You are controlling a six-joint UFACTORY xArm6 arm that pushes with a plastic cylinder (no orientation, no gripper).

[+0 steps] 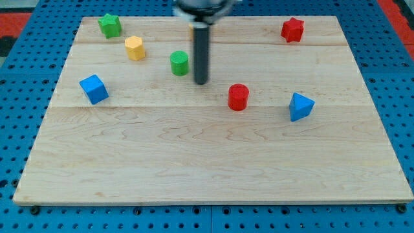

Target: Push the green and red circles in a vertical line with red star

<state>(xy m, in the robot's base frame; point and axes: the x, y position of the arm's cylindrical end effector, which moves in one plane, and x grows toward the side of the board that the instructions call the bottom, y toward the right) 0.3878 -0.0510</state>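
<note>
Landmark: I place everything against the red star [292, 29], which sits near the top-right corner of the worktop [213, 175].
Blue cube [94, 88]: farthest to the view's left of the star, and lower than it.
Green star [110, 25]: far left of the red star, at about its height, near the top-left corner.
Yellow block [134, 48]: looks hexagonal; far left of the star, slightly lower.
Green circle [179, 63]: well to the left of the red star and somewhat below it; not in the star's column at all.
My tip [201, 82]: left of the star and lower, just to the right of the green circle and apart from it, with the red circle further right and a little lower.
Red circle [238, 97]: left of the star and below it, the nearer of the two circles to the star's column, yet off it.
Blue triangle [300, 107]: almost straight below the star, standing in the column I want.
Fingers: this rig has none, only the rod, so there is no open or closed state to give.
Step in hand: I judge neither circle placed; my tip stands between them, on the wrong side of the green one.
Next move: for a rightward shove I would come round to a circle's left side, then push toward the star's column, minding the blue triangle there.
</note>
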